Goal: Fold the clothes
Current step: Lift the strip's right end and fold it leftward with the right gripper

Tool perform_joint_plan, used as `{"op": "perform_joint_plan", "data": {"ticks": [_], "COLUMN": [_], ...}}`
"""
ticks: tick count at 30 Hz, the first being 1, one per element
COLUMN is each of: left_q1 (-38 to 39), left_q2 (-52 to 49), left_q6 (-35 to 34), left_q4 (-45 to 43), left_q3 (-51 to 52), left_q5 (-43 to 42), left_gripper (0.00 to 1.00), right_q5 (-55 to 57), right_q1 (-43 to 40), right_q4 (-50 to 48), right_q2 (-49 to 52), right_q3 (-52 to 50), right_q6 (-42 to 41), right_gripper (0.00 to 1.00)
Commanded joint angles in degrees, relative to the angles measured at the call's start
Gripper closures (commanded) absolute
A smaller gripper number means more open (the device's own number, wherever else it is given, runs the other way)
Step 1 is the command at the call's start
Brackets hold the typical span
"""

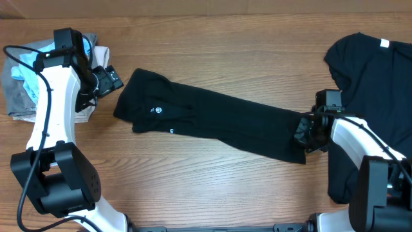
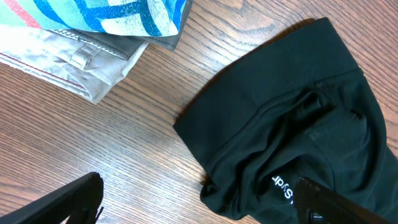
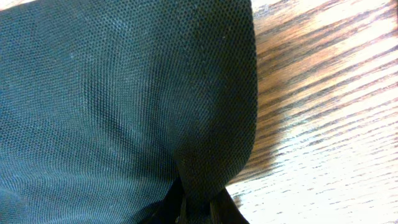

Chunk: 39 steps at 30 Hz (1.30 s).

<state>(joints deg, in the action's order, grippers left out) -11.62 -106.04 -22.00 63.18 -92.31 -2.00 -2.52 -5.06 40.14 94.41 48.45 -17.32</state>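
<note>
A black T-shirt (image 1: 212, 122), folded into a long band, lies slanted across the middle of the table, with a small round white logo (image 1: 155, 110) near its left end. My right gripper (image 1: 303, 134) is shut on the band's right end; in the right wrist view a fold of the black fabric (image 3: 124, 93) is pinched between the fingertips of that gripper (image 3: 198, 208). My left gripper (image 1: 111, 80) hovers open just off the band's left end. The left wrist view shows the bunched black corner (image 2: 292, 124) beside the open left gripper (image 2: 198, 186), nothing between its fingers.
A second black T-shirt (image 1: 364, 61) with a white tag (image 1: 385, 44) is spread at the right edge, partly under my right arm. A pile of other folded clothes (image 1: 22, 87) sits far left: a blue striped cloth (image 2: 112, 15) on a beige one (image 2: 74, 59).
</note>
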Motion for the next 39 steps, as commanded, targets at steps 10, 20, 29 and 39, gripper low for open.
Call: {"op": "perform_joint_plan", "data": {"ticks": [10, 20, 29, 39], "left_q1": [0.5, 0.5, 0.5, 0.5], "left_q2": [0.39, 0.39, 0.39, 0.42], "left_q6": [0.11, 0.11, 0.11, 0.11], "left_q4": [-0.02, -0.02, -0.02, -0.02], "left_q3": [-0.68, -0.68, -0.68, -0.68], "left_q5": [-0.57, -0.55, -0.57, -0.57], "left_gripper": [0.0, 0.0, 0.0, 0.0], "right_q5": [2.47, 0.59, -17.88, -20.52], "right_q1": [-1.42, -1.38, -0.59, 12.0], "right_q4": [16.44, 32.39, 33.64, 25.03], "right_q2": [2.67, 2.6, 2.34, 2.36], "right_q3": [14.32, 29.55, 35.93, 35.93], "right_q6": [-0.68, -5.66, -5.66, -5.66], "right_gripper": [0.96, 0.96, 0.96, 0.96]}}
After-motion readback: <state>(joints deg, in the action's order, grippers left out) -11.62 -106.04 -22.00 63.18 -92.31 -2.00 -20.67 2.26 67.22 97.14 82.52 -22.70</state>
